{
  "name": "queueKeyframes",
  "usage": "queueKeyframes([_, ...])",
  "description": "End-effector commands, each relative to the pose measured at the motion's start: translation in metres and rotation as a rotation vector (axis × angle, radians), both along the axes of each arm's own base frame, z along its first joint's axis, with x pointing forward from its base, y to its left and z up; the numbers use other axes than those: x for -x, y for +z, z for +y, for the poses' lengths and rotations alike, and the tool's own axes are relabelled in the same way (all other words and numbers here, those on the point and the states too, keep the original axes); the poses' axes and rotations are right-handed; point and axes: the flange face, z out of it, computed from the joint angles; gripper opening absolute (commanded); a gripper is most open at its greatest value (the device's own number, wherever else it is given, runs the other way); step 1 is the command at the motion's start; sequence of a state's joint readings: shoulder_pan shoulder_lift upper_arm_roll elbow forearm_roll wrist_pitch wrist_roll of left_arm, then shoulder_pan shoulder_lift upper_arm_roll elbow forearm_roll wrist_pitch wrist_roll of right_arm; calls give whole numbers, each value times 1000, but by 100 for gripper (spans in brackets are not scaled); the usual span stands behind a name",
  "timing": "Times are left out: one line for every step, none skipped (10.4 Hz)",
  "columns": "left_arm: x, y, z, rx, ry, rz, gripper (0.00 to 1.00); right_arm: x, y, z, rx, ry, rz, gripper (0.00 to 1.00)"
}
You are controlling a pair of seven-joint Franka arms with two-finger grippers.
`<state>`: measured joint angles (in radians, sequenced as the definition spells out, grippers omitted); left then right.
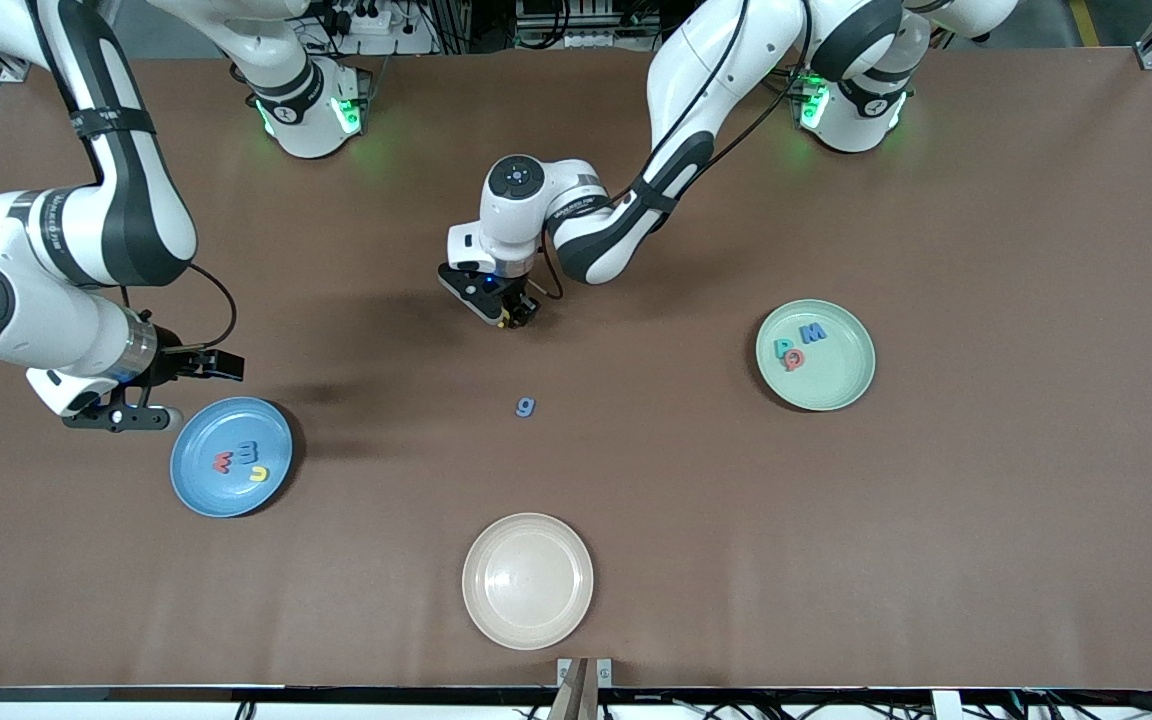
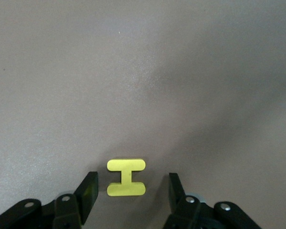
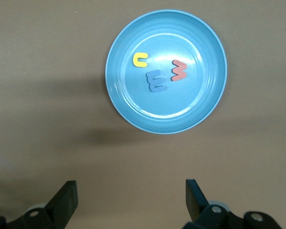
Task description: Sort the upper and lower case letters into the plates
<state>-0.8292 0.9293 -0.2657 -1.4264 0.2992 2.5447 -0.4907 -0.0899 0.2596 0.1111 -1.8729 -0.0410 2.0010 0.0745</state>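
A cream plate sits nearest the front camera. Farther back, the blue plate holds three letters and the mint plate three; a blue letter lies on the worktop between them. The right gripper waits beside the blue plate, jaws released. Farthest, the left gripper straddles a yellow letter on the worktop, jaws apart, not touching.

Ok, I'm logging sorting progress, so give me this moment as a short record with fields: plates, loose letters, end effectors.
blue plate: three letters, red, blue, yellow
mint green plate: three letters, teal, red, blue
cream plate: no letters
loose letters: blue g on the table mid-way between the plates; yellow H
left end effector: low over the table, fingers astride the yellow H, not gripping it
right end effector: open, waiting beside the blue plate
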Motion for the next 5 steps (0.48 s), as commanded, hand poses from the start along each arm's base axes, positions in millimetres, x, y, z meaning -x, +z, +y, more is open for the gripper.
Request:
queueKeyframes([0, -3, -6, 0, 20, 15, 61, 3, -13, -17, -15, -41, -1, 100])
queueKeyframes([0, -8, -4, -5, 22, 19, 61, 4, -18, -18, -17, -45, 8, 100])
queueKeyframes([0, -13, -4, -11, 23, 23, 61, 6, -23, -17, -17, -43, 17, 100])
queueKeyframes([0, -14, -3, -16, 28, 28, 57, 6, -23, -17, -17, -43, 14, 100])
queueKeyframes([0, -14, -2, -25, 43, 46, 54, 6, -23, -16, -17, -43, 14, 100])
